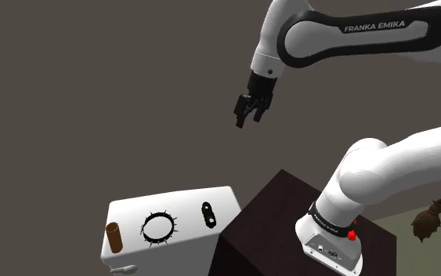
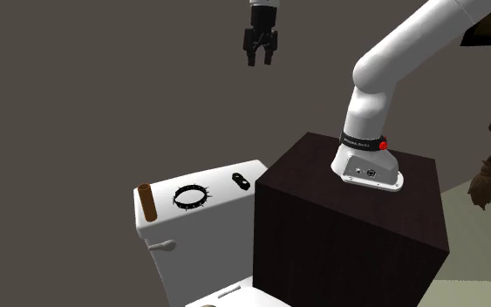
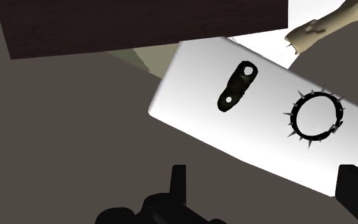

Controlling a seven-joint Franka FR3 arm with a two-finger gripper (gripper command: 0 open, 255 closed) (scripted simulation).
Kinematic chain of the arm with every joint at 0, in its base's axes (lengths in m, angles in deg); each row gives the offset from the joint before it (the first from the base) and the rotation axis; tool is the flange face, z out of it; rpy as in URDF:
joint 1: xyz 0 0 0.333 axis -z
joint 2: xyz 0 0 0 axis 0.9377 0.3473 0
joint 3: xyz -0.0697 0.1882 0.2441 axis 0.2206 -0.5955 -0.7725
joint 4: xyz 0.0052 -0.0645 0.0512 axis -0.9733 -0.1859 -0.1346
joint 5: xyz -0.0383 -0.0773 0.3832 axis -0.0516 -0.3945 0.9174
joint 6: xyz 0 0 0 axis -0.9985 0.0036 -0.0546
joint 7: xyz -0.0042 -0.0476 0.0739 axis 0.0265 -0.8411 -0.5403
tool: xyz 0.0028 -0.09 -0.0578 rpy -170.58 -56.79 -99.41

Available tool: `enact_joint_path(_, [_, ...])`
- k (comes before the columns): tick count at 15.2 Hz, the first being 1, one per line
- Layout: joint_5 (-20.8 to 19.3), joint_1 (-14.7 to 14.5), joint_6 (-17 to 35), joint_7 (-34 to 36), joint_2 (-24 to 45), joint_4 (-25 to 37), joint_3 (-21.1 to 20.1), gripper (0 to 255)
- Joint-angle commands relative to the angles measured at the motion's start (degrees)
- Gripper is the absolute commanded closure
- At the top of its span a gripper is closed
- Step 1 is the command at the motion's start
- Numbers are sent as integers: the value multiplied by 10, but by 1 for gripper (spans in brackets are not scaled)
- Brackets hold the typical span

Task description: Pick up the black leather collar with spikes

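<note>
Black: one spiked collar (image 3: 316, 95), one small plate (image 3: 236, 86); one brown cylinder (image 1: 113, 237); jaws wide.

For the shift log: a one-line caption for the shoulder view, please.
Open gripper hangs high above a white toilet tank; the spiked collar lies there between a brown tube and a black piece.

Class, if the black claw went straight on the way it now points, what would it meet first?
Probably the white cistern lid, near its edge, short of the black spiked ring collar. Depth is unclear, so the black claw may just miss.
</note>
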Motion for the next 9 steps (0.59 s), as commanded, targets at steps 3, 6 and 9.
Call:
enact_joint_path(3, [20, -8, 73, 44, 47, -27, -41, 0])
enact_joint_path(6, [31, -11, 130, 78, 96, -38, -73, 0])
enact_joint_path(9, [36, -12, 189, 114, 153, -41, -105, 0])
